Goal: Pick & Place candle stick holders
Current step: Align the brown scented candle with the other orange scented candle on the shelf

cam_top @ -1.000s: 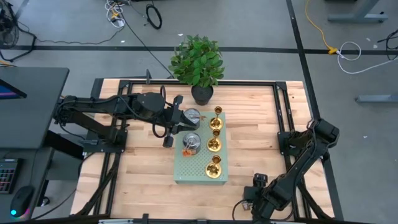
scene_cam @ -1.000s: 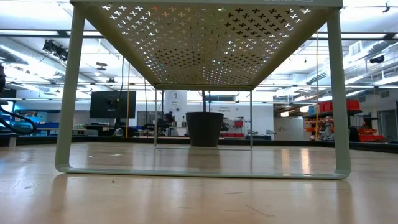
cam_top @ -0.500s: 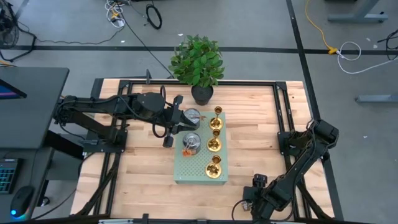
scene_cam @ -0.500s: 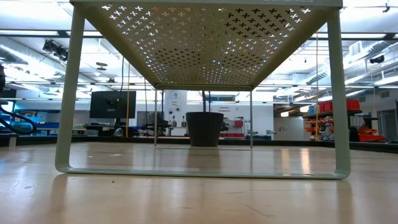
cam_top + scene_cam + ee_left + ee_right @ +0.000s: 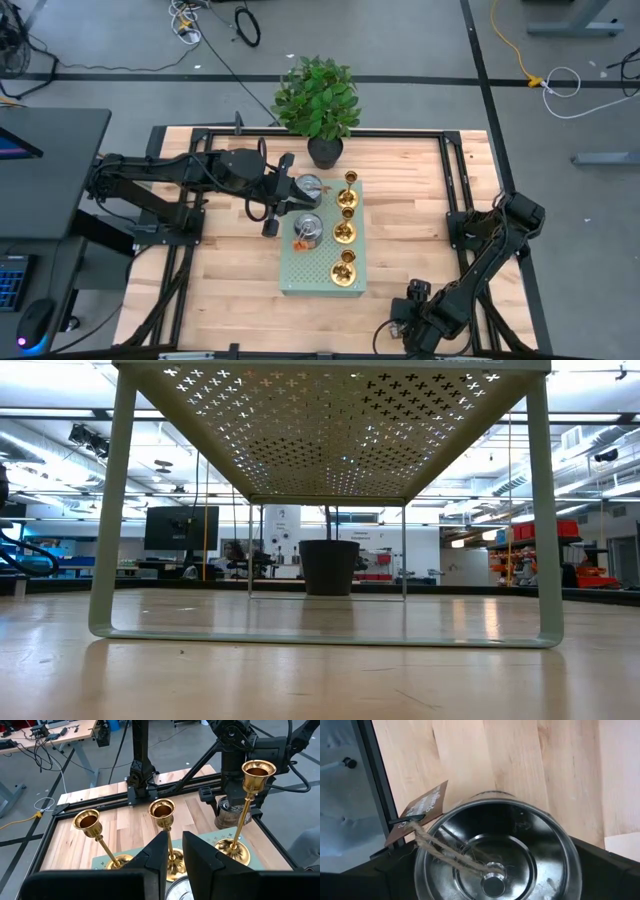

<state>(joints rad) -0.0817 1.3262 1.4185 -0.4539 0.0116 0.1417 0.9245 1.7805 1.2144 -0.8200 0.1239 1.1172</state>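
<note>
Right fingers [image 5: 490,870] hidden beside silver holder [image 5: 497,850]

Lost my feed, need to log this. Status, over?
Left pincer nearly shut above far silver holder, on the board. Right pincer off the board, open round third silver holder. Three gold holders upright beside left pincer.

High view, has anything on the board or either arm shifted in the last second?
Nothing visibly changed. The left gripper still sits at the silver holder at the far end of the green board, and the right gripper stays by the table's near edge around another silver holder. The three gold holders stand where they were.
</note>
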